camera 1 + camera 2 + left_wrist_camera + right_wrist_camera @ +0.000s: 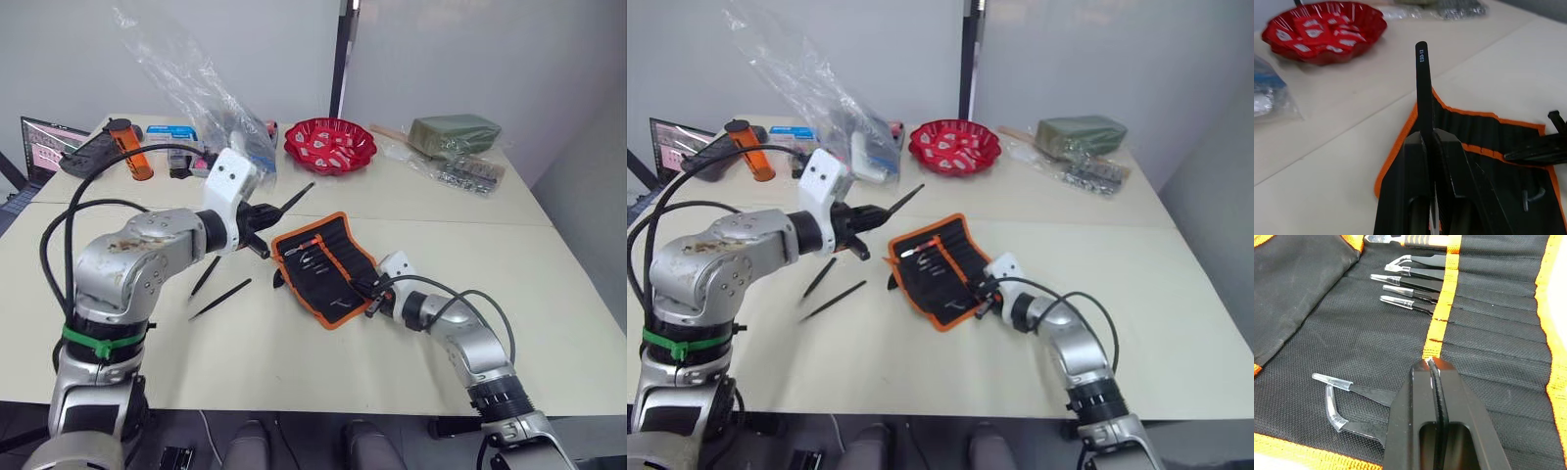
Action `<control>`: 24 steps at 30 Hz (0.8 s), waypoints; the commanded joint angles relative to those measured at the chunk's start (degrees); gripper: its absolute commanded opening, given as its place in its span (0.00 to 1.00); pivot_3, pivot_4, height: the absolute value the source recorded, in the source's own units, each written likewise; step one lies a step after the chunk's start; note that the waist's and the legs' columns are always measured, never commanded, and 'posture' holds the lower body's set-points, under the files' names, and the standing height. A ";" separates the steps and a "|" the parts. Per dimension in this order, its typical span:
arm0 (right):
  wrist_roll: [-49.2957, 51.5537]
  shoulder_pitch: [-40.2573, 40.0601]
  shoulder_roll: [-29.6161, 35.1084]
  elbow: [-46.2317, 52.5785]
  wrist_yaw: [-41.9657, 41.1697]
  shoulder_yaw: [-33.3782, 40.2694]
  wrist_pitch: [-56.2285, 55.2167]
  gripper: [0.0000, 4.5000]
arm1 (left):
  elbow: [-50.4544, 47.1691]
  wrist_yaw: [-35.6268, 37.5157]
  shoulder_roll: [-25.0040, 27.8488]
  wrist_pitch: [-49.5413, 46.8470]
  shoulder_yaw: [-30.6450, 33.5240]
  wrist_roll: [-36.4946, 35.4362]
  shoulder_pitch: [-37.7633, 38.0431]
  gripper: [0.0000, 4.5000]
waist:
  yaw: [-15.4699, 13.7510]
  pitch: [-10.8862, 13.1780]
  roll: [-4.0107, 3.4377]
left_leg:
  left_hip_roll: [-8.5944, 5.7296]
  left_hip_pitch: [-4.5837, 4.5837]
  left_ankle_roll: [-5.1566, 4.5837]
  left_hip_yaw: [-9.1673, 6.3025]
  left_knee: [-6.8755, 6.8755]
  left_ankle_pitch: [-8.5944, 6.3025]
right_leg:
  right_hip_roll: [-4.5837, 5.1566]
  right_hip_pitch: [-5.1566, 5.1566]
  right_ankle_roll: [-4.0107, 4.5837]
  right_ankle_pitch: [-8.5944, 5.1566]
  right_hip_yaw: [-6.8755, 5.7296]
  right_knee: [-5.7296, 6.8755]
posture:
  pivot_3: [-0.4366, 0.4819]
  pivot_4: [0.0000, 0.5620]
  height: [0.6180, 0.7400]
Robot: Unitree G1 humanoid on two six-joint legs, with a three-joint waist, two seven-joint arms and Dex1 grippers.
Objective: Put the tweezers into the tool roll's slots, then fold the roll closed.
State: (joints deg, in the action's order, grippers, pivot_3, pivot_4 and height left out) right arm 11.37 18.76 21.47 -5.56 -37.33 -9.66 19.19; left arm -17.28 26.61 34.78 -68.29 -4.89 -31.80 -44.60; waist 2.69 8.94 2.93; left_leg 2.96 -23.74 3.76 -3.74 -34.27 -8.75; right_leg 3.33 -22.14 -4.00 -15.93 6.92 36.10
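- Currently, the tool roll (326, 266) is laid open on the pale table (549, 294), its black mesh inside turned up and its orange edging visible all round.
- One long black tweezer (1423, 88), marked "ESD-12" near its free end, is clamped between the closed fingers of the left gripper (266, 225) and is held in the air above the table, just beside the roll's far-left corner.
- Two more loose tweezers (220, 299) are seen lying flat on the table left of the roll, near each other and apart from it.
- The right gripper (1436, 382) is pressed down on the roll's near part, its fingers brought together at the orange trim band of the slots (1488, 328); whether any fabric is pinched between them cannot be told.
- Five slim capped tools (1410, 284) are tucked side by side into the slots, their clear-tipped ends sticking out, with an orange-handled tool (1420, 240) beyond them.
- A bent pair of tweezers with a clear tip guard (1344, 406) is seen lying on the mesh beside the right gripper.
- A red bowl (330, 145) holding small red-and-white packets is set at the far side of the table, well apart from the roll.
- Crumpled clear plastic bags (196, 83) are heaped to the left of the bowl.
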 commanded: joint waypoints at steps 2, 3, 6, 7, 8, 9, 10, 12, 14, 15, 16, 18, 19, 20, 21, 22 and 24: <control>-2.21 -2.84 0.01 -2.89 1.79 -0.82 3.83 0.00 | -1.20 3.70 0.86 -7.67 -3.23 -2.88 -3.65 0.01 | 0.22 0.03 -0.04 | 0.00 -0.01 -0.02 0.00 0.01 0.01 | 0.00 -0.03 -0.08 0.04 0.01 0.01 | 0.48 0.27 1.00; -2.20 -3.05 -0.02 -2.70 2.01 -0.70 3.87 0.00 | -1.26 6.70 1.53 -8.52 -3.76 -4.69 -4.14 0.01 | 0.26 0.04 -0.05 | 0.00 -0.02 -0.03 0.00 0.02 0.02 | -0.01 -0.05 -0.17 0.09 0.01 0.01 | 0.48 0.27 1.00; -2.06 -3.71 -0.14 -1.94 2.63 -0.44 4.11 0.00 | -0.19 10.13 2.92 -8.04 -5.74 -4.94 -4.78 0.01 | 0.29 0.07 -0.10 | 0.01 -0.04 -0.03 0.00 0.06 0.02 | -0.01 -0.09 -0.28 0.15 0.01 0.01 | 0.48 0.27 1.00; -2.02 -3.93 -0.17 -1.66 2.84 -0.39 4.24 0.00 | 0.62 10.25 2.99 -7.85 -6.48 -4.32 -4.96 0.01 | 0.23 0.07 -0.11 | 0.01 -0.03 -0.03 0.00 0.05 0.02 | -0.01 -0.09 -0.26 0.13 0.01 0.00 | 0.48 0.27 1.00; -1.97 -4.18 -0.19 -1.40 3.03 -0.29 4.34 0.00 | 1.61 10.24 2.57 -7.79 -7.00 -3.86 -5.17 0.01 | 0.12 0.07 -0.11 | 0.00 -0.04 -0.03 0.00 0.06 0.02 | -0.01 -0.08 -0.20 0.10 0.01 -0.01 | 0.48 0.27 1.00; -1.94 -4.45 -0.19 -1.16 3.16 -0.21 4.40 0.00 | 2.28 10.61 2.21 -7.79 -7.80 -3.67 -5.33 0.01 | 0.04 0.07 -0.12 | 0.00 -0.03 -0.03 0.00 0.05 0.02 | -0.01 -0.07 -0.06 0.02 0.01 -0.01 | 0.48 0.27 1.00; -1.91 -4.67 -0.18 -0.97 3.26 -0.19 4.49 0.00 | 2.75 10.84 1.89 -8.09 -8.60 -3.57 -5.42 0.01 | -0.04 0.07 -0.12 | 0.00 -0.03 -0.03 0.00 0.05 0.02 | 0.00 -0.07 0.04 -0.04 0.02 -0.02 | 0.48 0.27 1.00; -1.73 -5.10 -0.07 -0.42 3.37 -0.15 4.82 0.00 | 3.42 10.36 1.45 -8.59 -11.24 -2.39 -5.30 0.01 | -0.15 0.07 -0.11 | -0.01 -0.04 -0.03 0.00 0.04 0.02 | 0.00 -0.07 0.04 -0.04 0.02 -0.03 | 0.48 0.27 1.00; -1.63 -5.28 0.00 -0.09 3.48 -0.06 5.08 0.00 | 4.22 10.03 1.30 -8.16 -13.12 -1.02 -5.38 0.01 | -0.15 0.07 -0.12 | -0.02 -0.06 -0.03 0.00 0.04 0.02 | 0.00 -0.06 0.03 -0.04 0.03 -0.04 | 0.48 0.27 1.00; -1.60 -5.33 0.00 0.05 3.55 0.02 5.21 0.00 | 4.62 10.03 0.96 -8.26 -13.42 -0.80 -5.42 0.01 | -0.15 0.08 -0.12 | -0.02 -0.06 -0.04 0.00 0.04 0.02 | 0.00 -0.06 0.03 -0.04 0.03 -0.04 | 0.48 0.27 1.00; -1.60 -5.40 0.01 0.19 3.59 0.07 5.35 0.00 | 4.90 10.24 0.82 -8.15 -14.08 -0.45 -5.51 0.01 | -0.15 0.08 -0.12 | -0.02 -0.09 -0.04 0.00 0.05 0.02 | 0.00 -0.09 0.03 -0.04 0.03 -0.03 | 0.48 0.27 1.00; -1.58 -5.48 0.02 0.43 3.58 0.10 5.64 0.00 | 5.43 10.47 0.57 -7.88 -14.93 0.20 -5.65 0.01 | -0.15 0.08 -0.12 | -0.02 -0.09 -0.04 0.00 0.05 0.02 | 0.00 -0.09 -0.02 -0.04 0.04 -0.02 | 0.48 0.27 1.00; -1.58 -5.52 0.02 0.48 3.57 0.09 5.70 0.00 | 5.97 10.28 0.29 -7.83 -15.10 0.60 -5.73 0.01 | -0.15 0.08 -0.12 | -0.02 -0.10 -0.04 0.00 0.05 0.02 | 0.00 -0.09 -0.07 -0.02 0.04 -0.02 | 0.48 0.27 1.00; -1.57 -5.55 0.02 0.52 3.56 0.08 5.75 0.00 | 6.44 10.21 0.08 -7.66 -15.23 1.01 -5.79 0.01 | -0.21 0.08 -0.12 | -0.02 -0.10 -0.04 0.00 0.05 0.02 | 0.00 -0.08 -0.09 -0.01 0.03 -0.02 | 0.48 0.27 1.00; -1.54 -5.63 0.03 0.62 3.51 0.06 5.82 0.00 | 7.38 9.78 -0.35 -7.38 -15.37 1.80 -5.90 0.01 | -0.23 0.08 -0.12 | -0.02 -0.10 -0.05 0.00 0.05 0.02 | 0.00 -0.08 -0.09 -0.02 0.03 -0.03 | 0.48 0.27 1.00; -1.52 -5.69 0.04 0.69 3.48 0.05 5.87 0.00 | 8.04 9.50 -0.67 -7.17 -15.47 2.40 -5.98 0.01 | -0.27 0.08 -0.12 | -0.02 -0.10 -0.05 0.00 0.05 0.03 | 0.00 -0.08 -0.09 -0.02 0.03 -0.03 | 0.48 0.27 1.00; -1.50 -5.75 0.08 0.74 3.40 0.03 5.94 0.00 | 8.70 9.64 -0.74 -6.84 -16.38 3.54 -6.16 0.01 | -0.28 0.08 -0.12 | -0.03 -0.10 -0.05 0.00 0.05 0.03 | 0.00 -0.07 -0.09 -0.03 0.03 -0.03 | 0.48 0.27 1.00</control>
State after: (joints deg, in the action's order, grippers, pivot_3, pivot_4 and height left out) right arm 11.44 15.97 20.89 -1.57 -34.32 -8.61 20.80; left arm -8.28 36.44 34.15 -76.12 -21.34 -29.30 -49.23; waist 2.41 9.02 2.81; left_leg 2.93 -23.84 3.72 -3.74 -34.22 -8.73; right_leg 3.33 -22.20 -4.09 -15.96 6.96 36.06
